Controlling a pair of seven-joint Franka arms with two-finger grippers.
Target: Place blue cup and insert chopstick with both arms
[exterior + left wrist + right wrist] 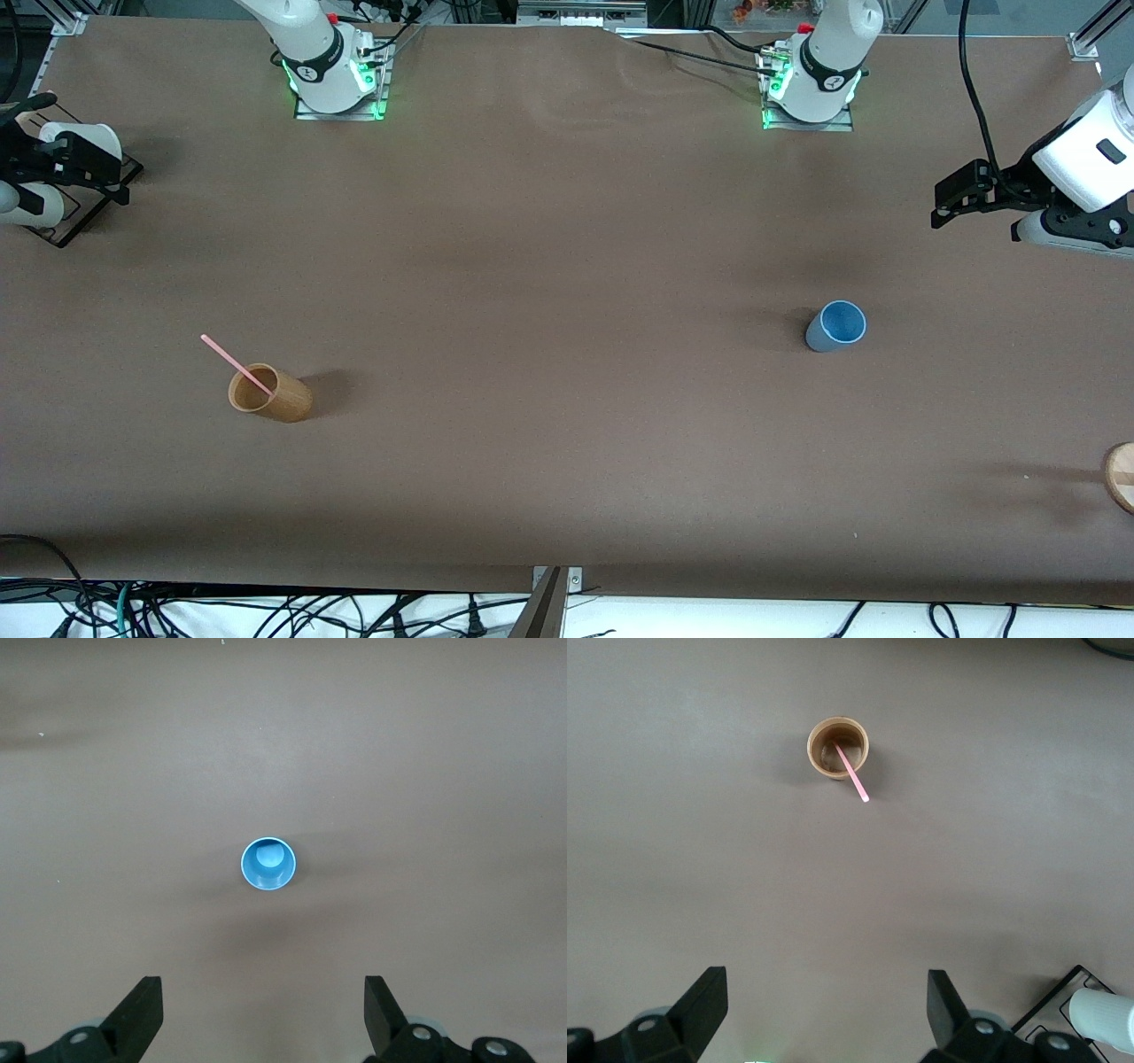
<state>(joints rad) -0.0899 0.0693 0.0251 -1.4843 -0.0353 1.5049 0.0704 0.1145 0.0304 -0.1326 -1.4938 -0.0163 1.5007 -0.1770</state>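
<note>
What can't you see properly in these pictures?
- Round wooden thing at the left arm's end of the table: the front view's edge cuts it off, so I cannot name it.
- Lower end of the pink chopstick: hidden inside the tan cup.
- Left hand and right hand: both open, but the wrist views' edges cut off all but the fingers.
- Blue cup: its base is hidden by its own wall.

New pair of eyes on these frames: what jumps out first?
The blue cup stands alone, upright and empty, toward the left arm's end of the table. The pink chopstick leans out of a tan cup toward the right arm's end. The left gripper and right gripper both hang high, jaws wide open.
</note>
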